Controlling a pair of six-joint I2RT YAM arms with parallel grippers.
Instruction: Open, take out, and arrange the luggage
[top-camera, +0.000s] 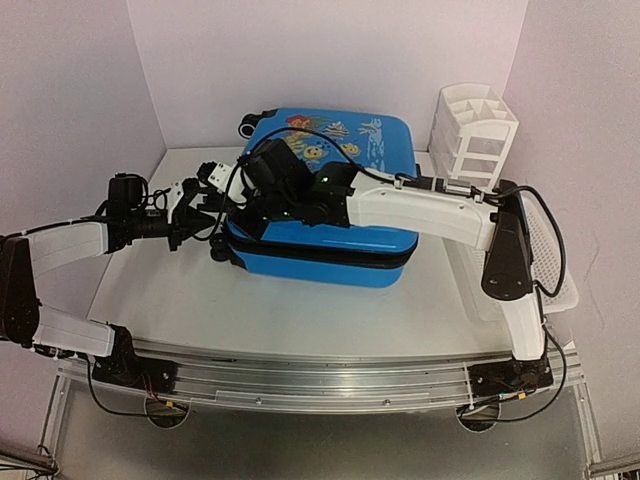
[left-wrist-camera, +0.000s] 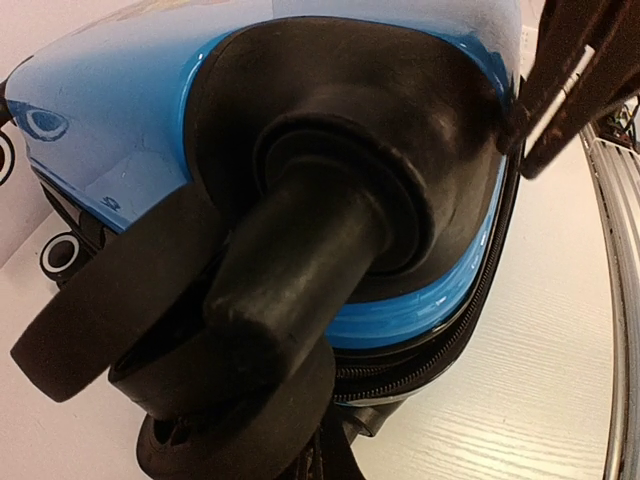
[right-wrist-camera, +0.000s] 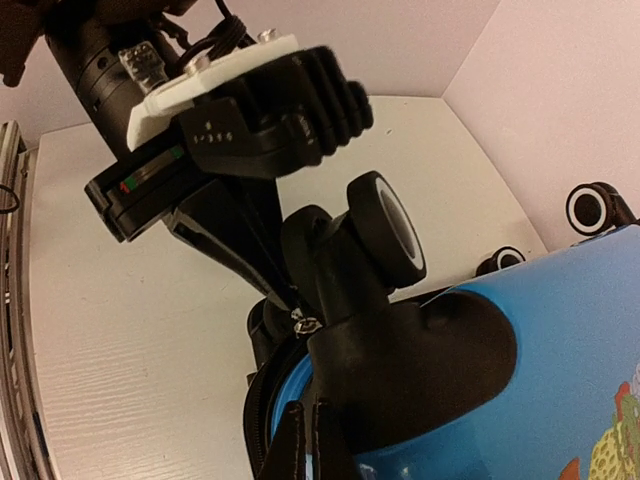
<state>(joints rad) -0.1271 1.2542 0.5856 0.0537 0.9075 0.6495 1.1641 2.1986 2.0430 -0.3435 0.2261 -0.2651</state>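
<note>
The blue luggage (top-camera: 340, 170) lies flat mid-table, fish-print lid up and zipper band closed along its front. My left gripper (top-camera: 208, 226) is at its near left corner, below a black-and-white wheel (right-wrist-camera: 385, 225). In the right wrist view its fingertips (right-wrist-camera: 285, 290) pinch together on the small metal zipper pull (right-wrist-camera: 305, 322). The left wrist view is filled by that wheel's black stem (left-wrist-camera: 290, 270) and the blue shell (left-wrist-camera: 100, 130). My right arm reaches across the lid. Its gripper (right-wrist-camera: 307, 440) is shut at the same corner, against the shell beside the zipper, with nothing seen between its fingers.
A white compartmented organizer (top-camera: 470, 130) stands at the back right. A white perforated basket (top-camera: 548, 262) lies along the right edge under my right arm. Walls close in the back and both sides. A metal rail (top-camera: 320, 375) runs along the front.
</note>
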